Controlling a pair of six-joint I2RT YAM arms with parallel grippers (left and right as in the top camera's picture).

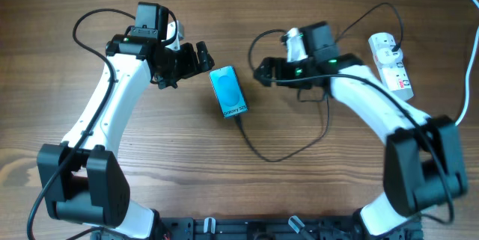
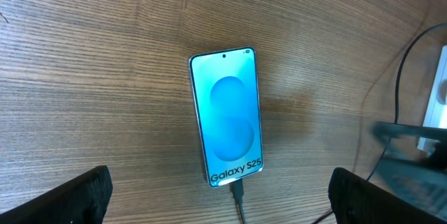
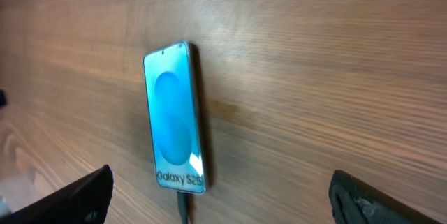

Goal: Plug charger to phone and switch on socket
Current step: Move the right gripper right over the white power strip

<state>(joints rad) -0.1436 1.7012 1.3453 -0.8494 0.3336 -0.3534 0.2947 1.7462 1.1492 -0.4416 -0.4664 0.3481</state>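
Note:
The phone (image 1: pixel 228 93) lies flat on the wooden table with its cyan screen up; it also shows in the left wrist view (image 2: pixel 225 115) and the right wrist view (image 3: pixel 174 116). The charger cable (image 1: pixel 281 156) is plugged into its text end, where the connector (image 2: pixel 237 190) shows, also in the right wrist view (image 3: pixel 183 205). The cable runs right toward the socket (image 1: pixel 391 63) at the far right. My left gripper (image 1: pixel 196 58) is open and empty, just left of the phone. My right gripper (image 1: pixel 261 71) is open and empty, just right of it.
A thick white cord (image 1: pixel 470 60) runs along the right table edge. Black arm cables (image 1: pixel 374 16) loop behind the right arm and the left arm (image 1: pixel 82 27). The arm bases stand at the front edge.

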